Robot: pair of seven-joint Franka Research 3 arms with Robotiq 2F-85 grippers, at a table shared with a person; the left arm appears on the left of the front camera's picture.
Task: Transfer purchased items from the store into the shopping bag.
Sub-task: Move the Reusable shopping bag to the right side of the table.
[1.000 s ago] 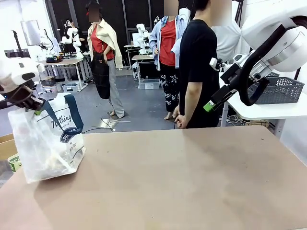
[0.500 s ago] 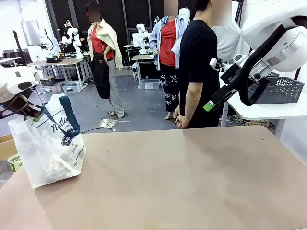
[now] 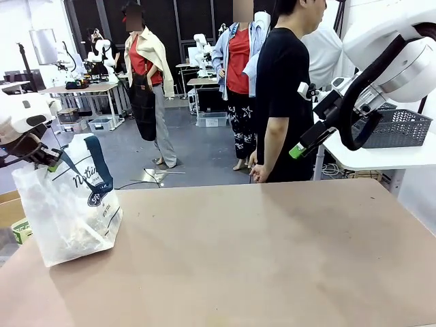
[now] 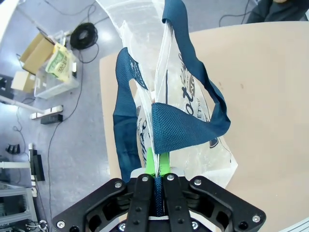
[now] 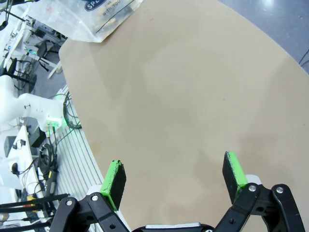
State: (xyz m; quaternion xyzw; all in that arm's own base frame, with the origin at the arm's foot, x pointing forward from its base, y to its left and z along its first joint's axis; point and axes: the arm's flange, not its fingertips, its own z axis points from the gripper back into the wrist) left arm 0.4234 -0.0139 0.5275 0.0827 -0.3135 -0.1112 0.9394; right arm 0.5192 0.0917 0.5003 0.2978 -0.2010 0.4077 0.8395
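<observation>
- The shopping bag (image 3: pixel 68 204) stands at the left end of the table (image 3: pixel 259 252), near the edge, directly below the left gripper (image 3: pixel 48 158) that holds it from above.
- In the left wrist view the left gripper (image 4: pixel 157 166) has its green pads (image 4: pixel 150 162) pressed together on a navy strap handle (image 4: pixel 178 130) and, as far as can be told, the top edge of the clear plastic as well; the pinch point is partly hidden by the strap.
- A second navy handle (image 4: pixel 126 121) hangs loose down the side of the bag, beside the clamped one.
- The bag (image 4: pixel 193 111) hangs from the grip with its bottom resting on the table; dark lettering shows on its side.
- Through the plastic a pale, brownish jumble of purchased items (image 3: pixel 75 235) lies in the bottom of the bag; single packs cannot be made out.
- The right gripper (image 3: pixel 305 144) is raised above the far right of the table, well apart from the bag, close to the person (image 3: pixel 283 102) standing at the far side.
- In the right wrist view the right gripper (image 5: pixel 176 176) has its jaws spread wide over bare tabletop with nothing between them; a corner of the bag (image 5: pixel 91 17) lies far off at the top.
</observation>
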